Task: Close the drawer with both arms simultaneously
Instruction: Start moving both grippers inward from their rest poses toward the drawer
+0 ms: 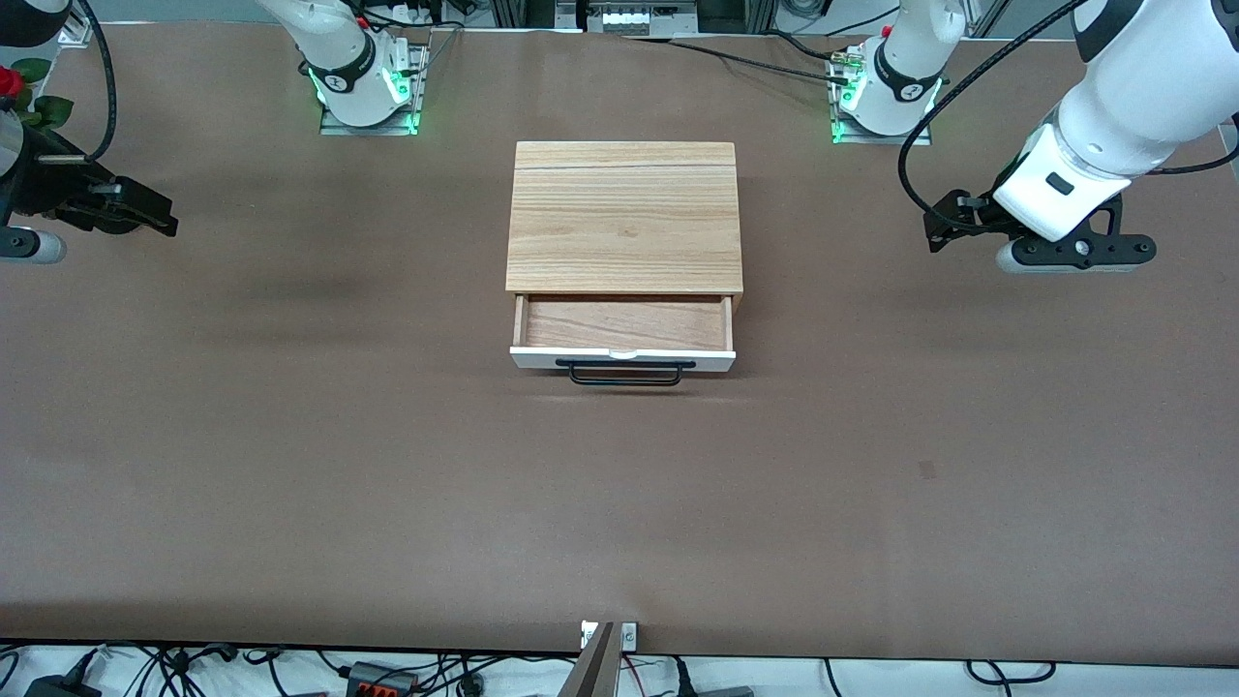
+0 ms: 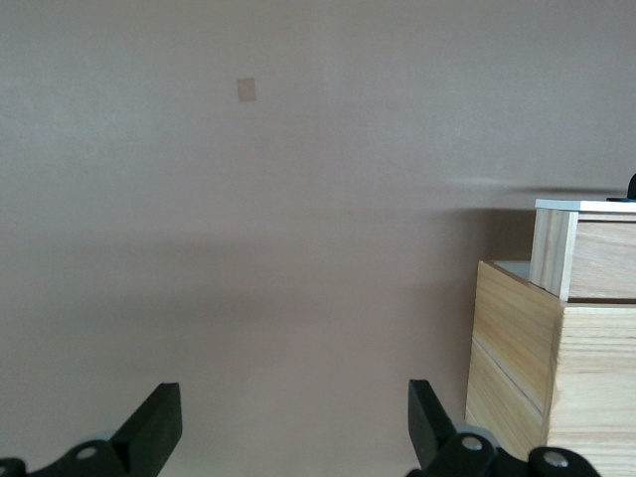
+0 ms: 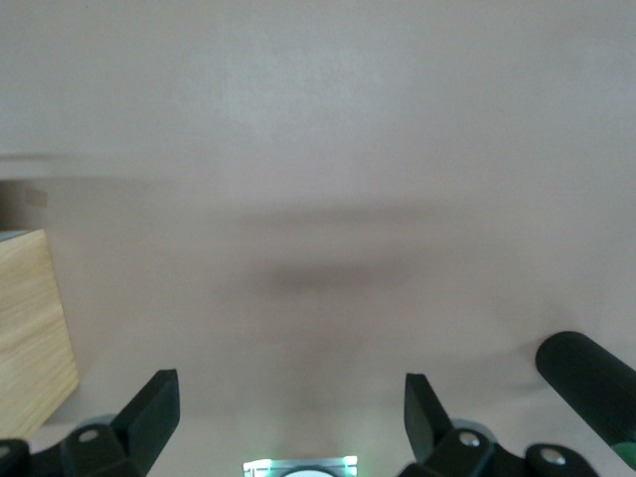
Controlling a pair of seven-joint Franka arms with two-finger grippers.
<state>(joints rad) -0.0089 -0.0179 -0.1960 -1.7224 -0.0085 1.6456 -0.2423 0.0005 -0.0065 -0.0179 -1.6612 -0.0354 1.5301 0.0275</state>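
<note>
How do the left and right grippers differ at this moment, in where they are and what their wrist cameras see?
The left gripper hangs over bare table toward the left arm's end; the right gripper hangs toward the right arm's end. The left wrist view shows the box and the drawer pulled out of it; the right wrist view shows only a corner of the box. Both have fingers spread wide, hold nothing, and are well apart from the drawer.
</note>
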